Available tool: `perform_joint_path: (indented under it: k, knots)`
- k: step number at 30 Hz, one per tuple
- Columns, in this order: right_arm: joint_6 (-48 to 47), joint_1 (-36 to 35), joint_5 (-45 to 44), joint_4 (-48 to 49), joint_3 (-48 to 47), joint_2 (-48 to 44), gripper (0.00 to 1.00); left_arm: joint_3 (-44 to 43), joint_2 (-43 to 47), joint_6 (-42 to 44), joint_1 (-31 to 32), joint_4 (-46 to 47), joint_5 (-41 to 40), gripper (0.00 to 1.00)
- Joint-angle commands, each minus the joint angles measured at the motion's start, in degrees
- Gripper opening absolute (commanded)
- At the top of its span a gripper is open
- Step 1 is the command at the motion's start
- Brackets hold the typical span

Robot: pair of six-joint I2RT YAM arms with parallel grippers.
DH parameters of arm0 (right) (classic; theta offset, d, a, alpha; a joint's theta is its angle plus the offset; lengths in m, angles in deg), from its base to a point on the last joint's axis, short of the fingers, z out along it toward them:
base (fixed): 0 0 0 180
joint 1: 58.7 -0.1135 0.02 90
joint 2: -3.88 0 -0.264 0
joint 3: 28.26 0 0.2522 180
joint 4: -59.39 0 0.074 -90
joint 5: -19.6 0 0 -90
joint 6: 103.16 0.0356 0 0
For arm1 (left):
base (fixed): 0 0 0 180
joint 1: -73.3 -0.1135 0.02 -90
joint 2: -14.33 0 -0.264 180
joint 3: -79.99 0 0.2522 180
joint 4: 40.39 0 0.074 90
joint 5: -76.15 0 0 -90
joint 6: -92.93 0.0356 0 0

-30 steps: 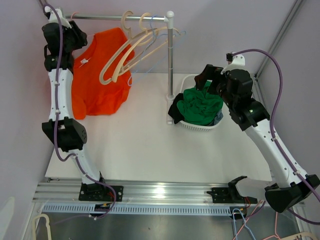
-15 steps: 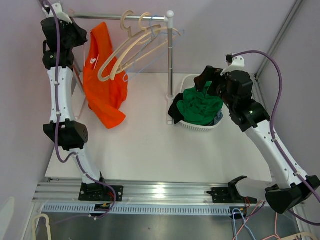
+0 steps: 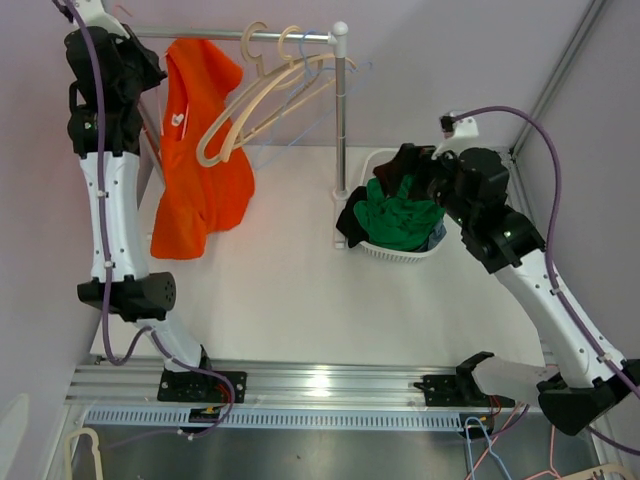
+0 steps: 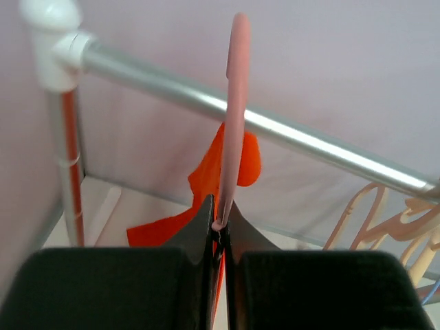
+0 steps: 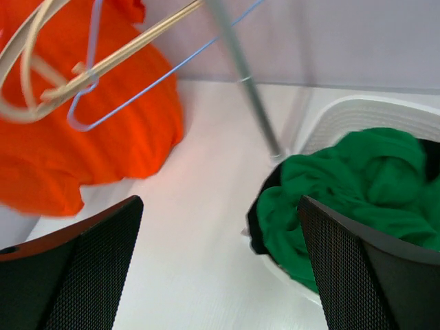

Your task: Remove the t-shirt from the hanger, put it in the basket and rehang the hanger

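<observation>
Left pincer point(image 4: 220, 234) clenched on thin pink plastic hanger hook point(image 4: 236, 103). Hook upright, crossing silver metal rail point(image 4: 323, 146). Orange t-shirt point(image 3: 200, 160) hangs straight below that pincer, long axis vertical, over white tabletop point(image 3: 290, 290). Right pincer point(image 5: 218, 206) released, well apart by white basket point(image 3: 395, 255). Left arm nearer.

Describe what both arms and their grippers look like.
Both the left arm and right arm have white links, bulky black joints and a purple cable running alongside. The left gripper and right gripper are black; the right's fingers show a fine mesh texture.
</observation>
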Motion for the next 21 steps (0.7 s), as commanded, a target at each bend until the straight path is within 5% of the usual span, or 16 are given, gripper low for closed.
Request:
perform_joint_path:
  k: [1, 4, 12, 21]
  knots:
    - [-6.0, -7.9, 9.8, 1.1, -2.6, 1.6, 0.99, 4.3, 6.8, -3.6, 2.1, -7.6, -10.4, 0.0]
    - [-11.9, -15.0, 11.0, 3.8, -1.9, 3.1, 1.0, 14.3, 12.2, -7.8, 3.4, -9.2, -11.7, 0.0]
    - [-10.5, -35.5, 16.9, 27.0, 4.7, 9.4, 1.0, 23.0, 27.4, -19.3, 17.5, -25.3, -39.8, 0.01]
    - [-11.1, -46.9, 13.6, 38.4, 1.7, 21.8, 1.0, 29.1, 35.7, -27.1, 19.2, -34.3, -35.7, 0.01]
